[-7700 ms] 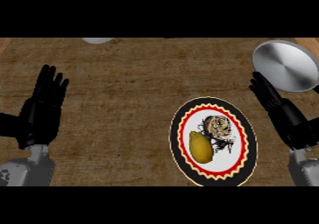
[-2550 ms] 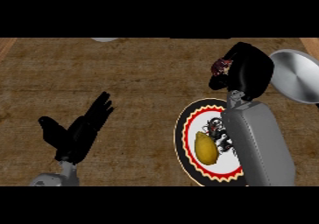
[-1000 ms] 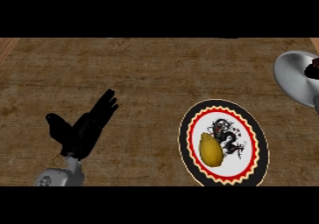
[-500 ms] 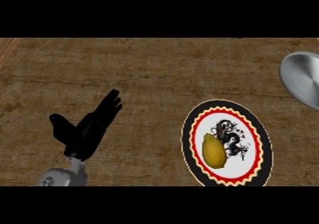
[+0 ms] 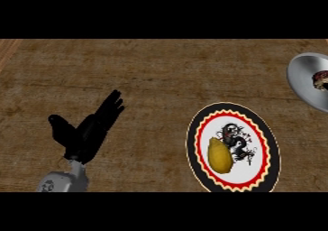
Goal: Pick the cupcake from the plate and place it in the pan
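Brown cupcake (image 5: 321, 80) sits in the pan (image 5: 307, 80) at the desk's right edge.
Soft and crumbly, best held by its base; left hand (image 5: 88, 131) rests spread, right hand barely seen.

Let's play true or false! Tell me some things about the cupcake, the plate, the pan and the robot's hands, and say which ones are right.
1. The cupcake sits in the pan. True.
2. The plate lies to the left of the left hand. False: the plate lies to its right.
3. The left hand is open and holds nothing. True.
4. The right hand rests on the plate. False: the right hand is at the pan.
5. A yellow thing lies on the plate. True.
6. The pan touches the plate. False: bare counter shows between them.
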`<state>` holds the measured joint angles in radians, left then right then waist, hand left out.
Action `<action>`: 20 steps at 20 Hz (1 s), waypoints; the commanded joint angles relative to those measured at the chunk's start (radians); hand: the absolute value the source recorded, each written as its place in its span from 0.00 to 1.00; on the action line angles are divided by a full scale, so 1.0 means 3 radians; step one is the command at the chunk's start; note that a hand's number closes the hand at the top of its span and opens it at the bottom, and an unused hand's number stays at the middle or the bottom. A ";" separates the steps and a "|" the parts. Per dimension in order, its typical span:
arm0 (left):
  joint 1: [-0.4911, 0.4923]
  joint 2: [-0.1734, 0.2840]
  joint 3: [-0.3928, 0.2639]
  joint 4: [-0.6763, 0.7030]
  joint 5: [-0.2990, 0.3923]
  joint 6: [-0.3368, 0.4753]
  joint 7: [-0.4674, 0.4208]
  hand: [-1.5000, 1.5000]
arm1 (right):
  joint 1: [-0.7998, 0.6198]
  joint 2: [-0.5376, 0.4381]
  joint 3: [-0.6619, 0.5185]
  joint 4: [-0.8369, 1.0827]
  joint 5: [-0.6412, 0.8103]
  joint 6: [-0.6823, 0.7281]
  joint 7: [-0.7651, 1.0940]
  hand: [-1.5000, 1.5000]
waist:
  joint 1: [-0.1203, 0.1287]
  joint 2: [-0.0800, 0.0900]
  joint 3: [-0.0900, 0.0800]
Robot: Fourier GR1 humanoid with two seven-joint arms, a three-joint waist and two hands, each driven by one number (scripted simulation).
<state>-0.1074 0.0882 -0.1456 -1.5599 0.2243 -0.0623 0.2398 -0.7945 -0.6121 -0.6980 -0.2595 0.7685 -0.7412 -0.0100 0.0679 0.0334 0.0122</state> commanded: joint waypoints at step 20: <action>-0.0004 -0.0065 0.0039 -0.0002 -0.0029 0.0074 0.0075 0.50 | 0.0807 -0.0341 -0.1032 0.0152 -0.1536 0.2211 -0.1855 0.00 | -0.0143 -0.0068 -0.0023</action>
<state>-0.0857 0.0935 -0.1179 -1.5511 0.2227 -0.0612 0.2311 -0.5943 -0.6973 -1.0076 -0.2401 0.3292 -0.1688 -0.5192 0.0266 0.0147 0.0059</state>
